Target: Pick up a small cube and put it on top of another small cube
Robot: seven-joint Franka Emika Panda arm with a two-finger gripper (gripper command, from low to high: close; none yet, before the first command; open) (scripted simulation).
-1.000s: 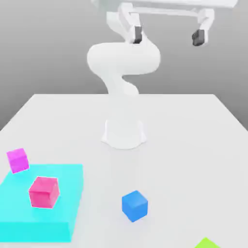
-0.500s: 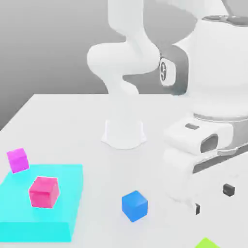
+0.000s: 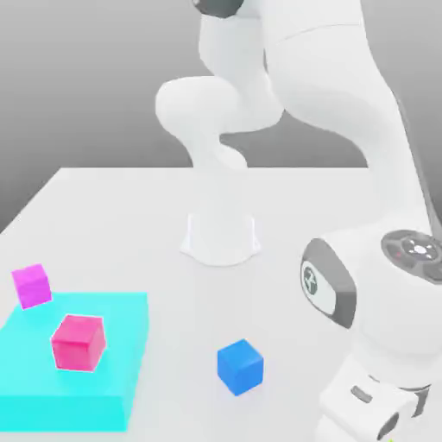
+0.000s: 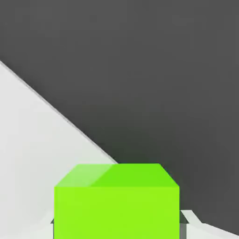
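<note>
A bright green cube (image 4: 116, 200) fills the bottom middle of the hand view and sits close to the table's edge. My gripper (image 4: 119, 226) is down around it, a pale fingertip (image 4: 189, 217) showing at each side, open. In the exterior view the green cube is hidden behind my lowered hand (image 3: 371, 410) at the near right, and the fingers are cut off by the frame. A blue cube (image 3: 240, 366) rests on the table to the exterior view's left of the hand. Far left, a small magenta cube (image 3: 32, 285) stands on the back left corner of the cyan block.
A flat cyan block (image 3: 112, 380) lies at the near left with a pink cube (image 3: 78, 342) on top of it. The arm's white base (image 3: 221, 237) stands mid-table. Beyond the table's edge (image 4: 60, 116) the floor is dark.
The arm swung down from high above the base to the near right corner. The hand dropped over the green cube, which now is hidden in the exterior view.
</note>
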